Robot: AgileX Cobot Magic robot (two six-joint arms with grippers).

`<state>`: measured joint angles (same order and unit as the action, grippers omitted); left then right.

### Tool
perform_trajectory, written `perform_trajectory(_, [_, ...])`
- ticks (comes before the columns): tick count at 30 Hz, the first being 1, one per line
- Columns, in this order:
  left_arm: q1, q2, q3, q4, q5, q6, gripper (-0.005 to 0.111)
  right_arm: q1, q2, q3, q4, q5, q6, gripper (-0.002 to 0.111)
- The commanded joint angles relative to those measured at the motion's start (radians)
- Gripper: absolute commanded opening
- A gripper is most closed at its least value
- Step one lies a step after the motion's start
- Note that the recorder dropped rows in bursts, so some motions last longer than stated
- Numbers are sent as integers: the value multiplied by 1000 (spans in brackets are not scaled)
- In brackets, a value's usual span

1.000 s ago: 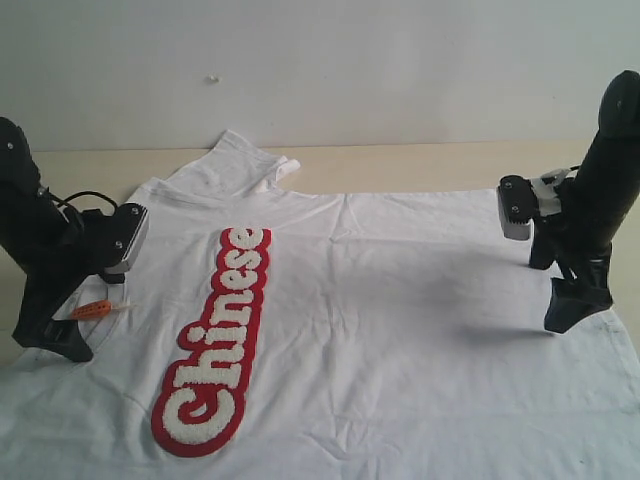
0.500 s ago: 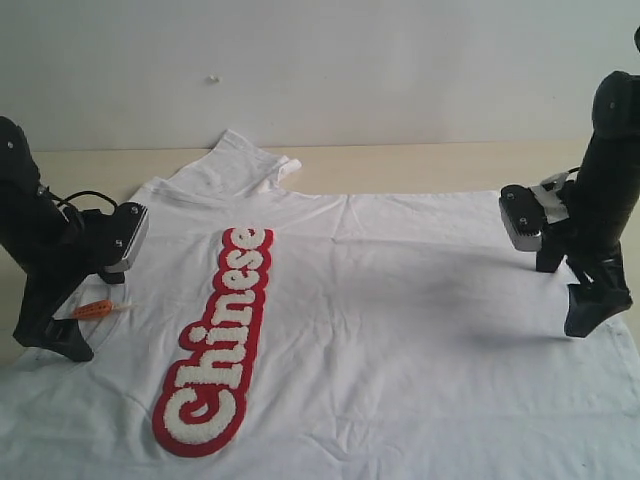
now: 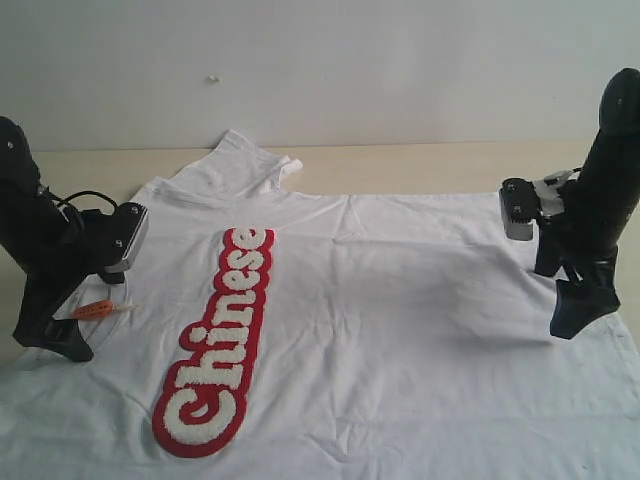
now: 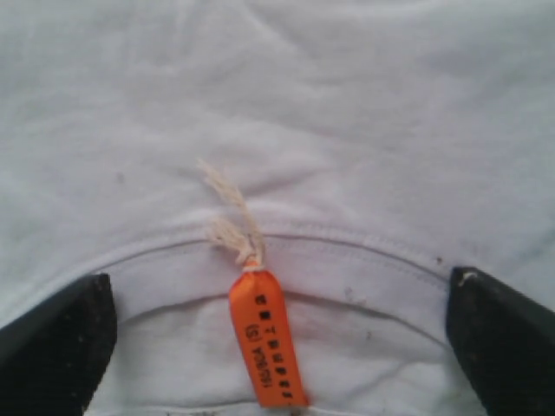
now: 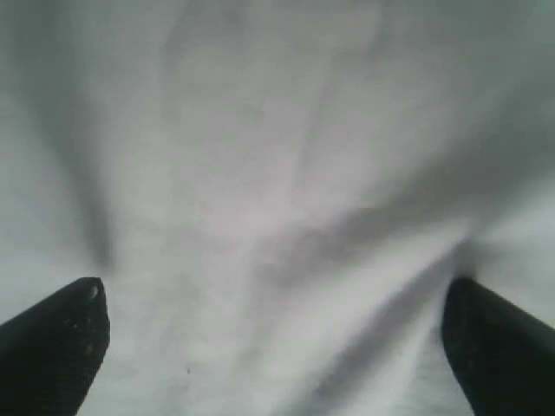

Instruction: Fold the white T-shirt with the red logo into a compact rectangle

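Observation:
The white T-shirt lies spread flat across the table, with the red logo reading "Chinese" running lengthwise on its left half. My left gripper stands open at the neckline, its fingers either side of the small orange neck tag on the ribbed collar. My right gripper is open too, low over the shirt's right end. In the right wrist view the fingers straddle only blurred, creased white cloth. Nothing is held in either gripper.
A sleeve sticks out at the back left onto the tan table. A pale wall rises behind. The table's bare corner shows by the right arm. The shirt runs past the front edge of the exterior view.
The right gripper swung a little out to the right, then came back left over the shirt's edge. The left arm and the shirt have not moved.

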<state>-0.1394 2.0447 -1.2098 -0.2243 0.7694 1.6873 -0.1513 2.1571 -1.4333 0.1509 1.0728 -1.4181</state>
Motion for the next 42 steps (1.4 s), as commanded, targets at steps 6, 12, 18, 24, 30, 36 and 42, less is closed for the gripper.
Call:
perform_trajectory(6, [1, 43, 13, 0, -86, -12, 105, 1, -151, 18, -57, 51, 34, 105])
perform_trajectory(12, [1, 43, 13, 0, -88, -12, 105, 24, -229, 174, -205, -88, 61, 105])
perform_trajectory(18, [1, 43, 13, 0, -109, -21, 105, 70, -248, 270, -225, -281, 92, 105])
perform_trajectory(24, [1, 43, 13, 0, -109, -21, 105, 67, -220, 270, -66, -336, 95, 105])
perform_trajectory(30, [1, 43, 13, 0, -109, -21, 105, 67, -185, 270, -53, -253, -71, 102])
perform_trajectory(36, [1, 43, 13, 0, -105, -21, 105, 67, -175, 270, -105, -253, -73, 101])
perform_trajectory(42, [1, 43, 13, 2, -75, -21, 105, 52, -162, 270, -151, -272, -42, 101])
